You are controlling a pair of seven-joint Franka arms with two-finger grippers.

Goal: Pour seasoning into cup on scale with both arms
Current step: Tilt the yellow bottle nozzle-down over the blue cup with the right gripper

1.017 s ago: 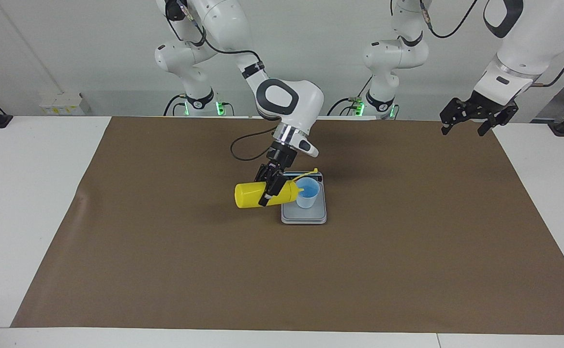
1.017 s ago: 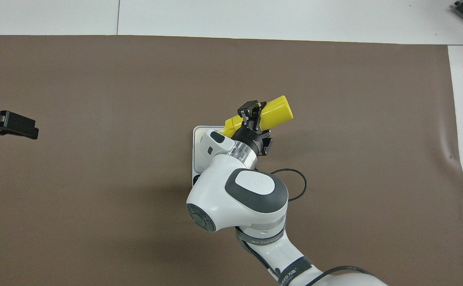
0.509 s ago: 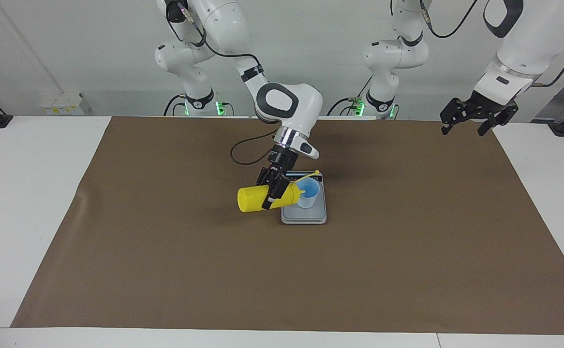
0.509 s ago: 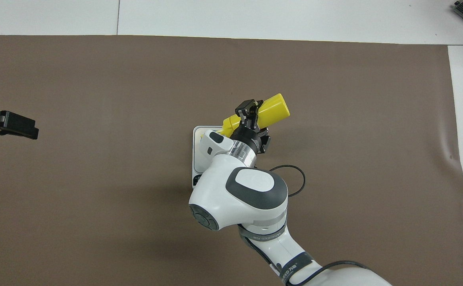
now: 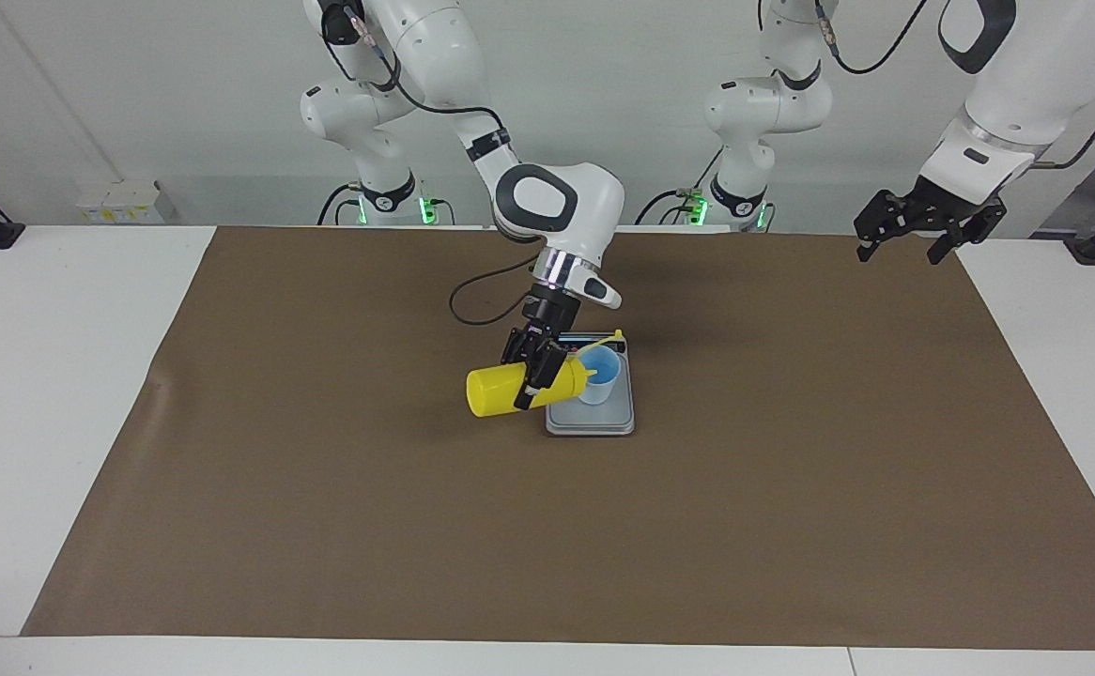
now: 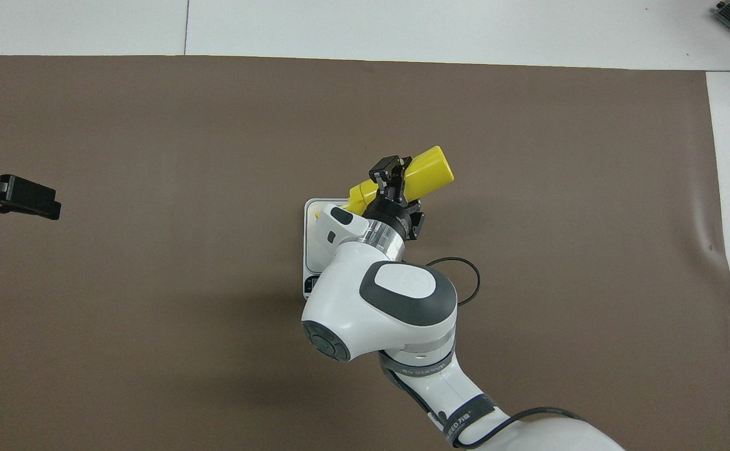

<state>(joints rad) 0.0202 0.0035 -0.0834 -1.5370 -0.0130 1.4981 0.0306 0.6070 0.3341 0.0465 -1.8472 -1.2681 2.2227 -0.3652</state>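
My right gripper [image 5: 532, 374] [image 6: 389, 177] is shut on the yellow seasoning bottle [image 5: 501, 390] [image 6: 424, 174], which lies nearly on its side in the air. Its nozzle rests at the rim of the pale blue cup [image 5: 600, 376]. The cup stands on the silver-grey scale [image 5: 604, 421] [image 6: 313, 216] in the middle of the mat. The yellow cap strap [image 5: 604, 342] sticks out over the cup. In the overhead view the right arm hides the cup. My left gripper [image 5: 906, 235] [image 6: 14, 197] hangs open over the mat's edge at the left arm's end, where the left arm waits.
A brown mat [image 5: 322, 526] covers most of the white table [image 5: 40, 376]. A black cable [image 5: 472, 296] loops from the right arm's wrist above the mat, on the robots' side of the scale.
The right gripper has shifted the bottle slightly toward the cup and tipped it back a little. The left arm has not moved.
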